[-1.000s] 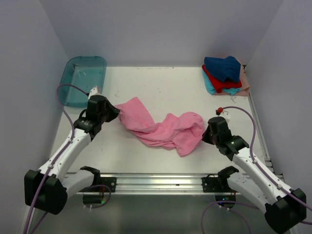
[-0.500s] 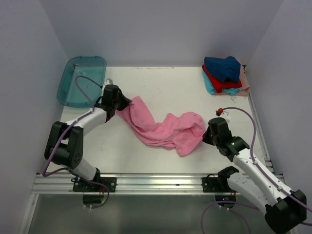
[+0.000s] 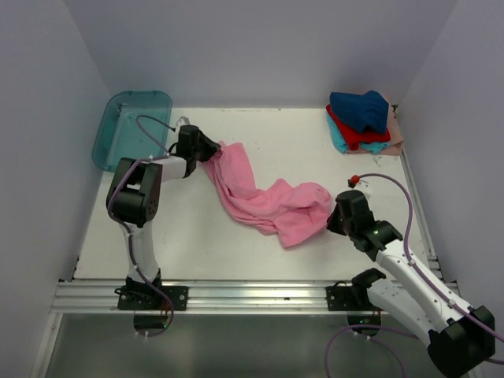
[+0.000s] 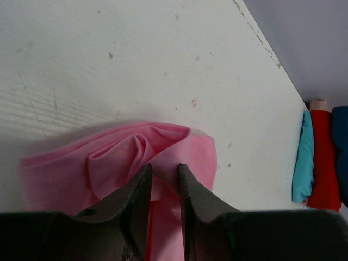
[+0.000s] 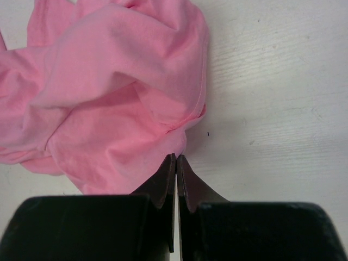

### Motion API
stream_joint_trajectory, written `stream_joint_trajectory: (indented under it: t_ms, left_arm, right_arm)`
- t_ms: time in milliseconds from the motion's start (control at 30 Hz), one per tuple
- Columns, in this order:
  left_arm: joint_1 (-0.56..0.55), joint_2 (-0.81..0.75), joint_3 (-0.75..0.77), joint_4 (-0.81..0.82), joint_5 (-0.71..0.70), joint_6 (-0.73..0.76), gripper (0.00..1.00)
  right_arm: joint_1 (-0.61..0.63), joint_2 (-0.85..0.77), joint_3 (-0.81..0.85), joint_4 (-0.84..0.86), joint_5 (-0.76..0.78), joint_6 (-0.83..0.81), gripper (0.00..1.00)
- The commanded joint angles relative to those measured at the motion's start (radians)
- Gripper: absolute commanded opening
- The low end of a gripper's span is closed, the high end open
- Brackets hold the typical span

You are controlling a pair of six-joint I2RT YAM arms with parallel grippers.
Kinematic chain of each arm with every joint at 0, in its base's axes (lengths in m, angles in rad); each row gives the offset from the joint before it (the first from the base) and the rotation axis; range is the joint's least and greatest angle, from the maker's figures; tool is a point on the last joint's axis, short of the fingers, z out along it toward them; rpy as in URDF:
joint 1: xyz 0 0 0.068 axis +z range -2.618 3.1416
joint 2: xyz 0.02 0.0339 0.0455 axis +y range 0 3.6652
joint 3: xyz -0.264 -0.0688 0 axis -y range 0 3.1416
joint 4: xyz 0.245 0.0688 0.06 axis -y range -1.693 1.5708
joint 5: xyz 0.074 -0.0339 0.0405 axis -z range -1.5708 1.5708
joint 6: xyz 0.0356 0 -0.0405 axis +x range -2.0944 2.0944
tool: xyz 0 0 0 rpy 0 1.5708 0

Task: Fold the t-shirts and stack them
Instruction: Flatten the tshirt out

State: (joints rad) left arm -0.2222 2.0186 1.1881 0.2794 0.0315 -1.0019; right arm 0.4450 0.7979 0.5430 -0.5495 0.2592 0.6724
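One pink t-shirt point(image 3: 264, 203) lies mid-table as a twisted rope, running from far left to near right. My left gripper point(image 4: 165, 179) is letting go of a bunched fold at its far-left end. My right gripper point(image 5: 175, 169) is clamped tight on a hem edge at the near-right end.

I judge the step in hand to be spreading the shirt flat before any fold. To do that well I would lift both ends just off the table point(image 3: 276, 130), draw them apart until the twist lets go, then lay the cloth down slack. Pulling harder on roped jersey would only set the wrinkles. I cannot tell which corner I hold, so a regrip may be needed.

The knit looks soft, matte and limp, heaped in rounded folds, with a stitched hem at the right end. In the far-right corner sits the stack point(image 3: 362, 118) of other t-shirts: navy over red over teal, with a peach edge beneath. A translucent teal tub point(image 3: 130, 130) with rounded corners stands far left, near the left gripper.
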Motion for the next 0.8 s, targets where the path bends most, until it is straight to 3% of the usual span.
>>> stream_joint_trajectory:
  t_ms: [0,200,333,533,767]
  left_arm:
    - [0.018,0.034,0.070,0.161,0.041,0.020,0.31]
    - [0.020,-0.073,-0.045,0.333,0.053,0.092,0.56]
    - [0.020,-0.152,-0.033,0.197,-0.028,0.195,0.67]
    - [0.020,-0.130,0.076,-0.159,-0.107,0.298,0.65]
    - [0.020,-0.023,0.168,-0.333,-0.085,0.312,0.61]
  right_arm:
    - [0.001,-0.016,-0.008,-0.003,-0.017,-0.013,0.00]
    - [0.000,-0.019,-0.026,0.002,-0.014,-0.005,0.00]
    - [0.001,0.009,-0.035,0.020,-0.021,-0.004,0.00]
    - [0.000,0.046,-0.035,0.052,-0.034,-0.004,0.00]
    - [0.000,0.055,-0.035,0.054,-0.031,-0.005,0.00]
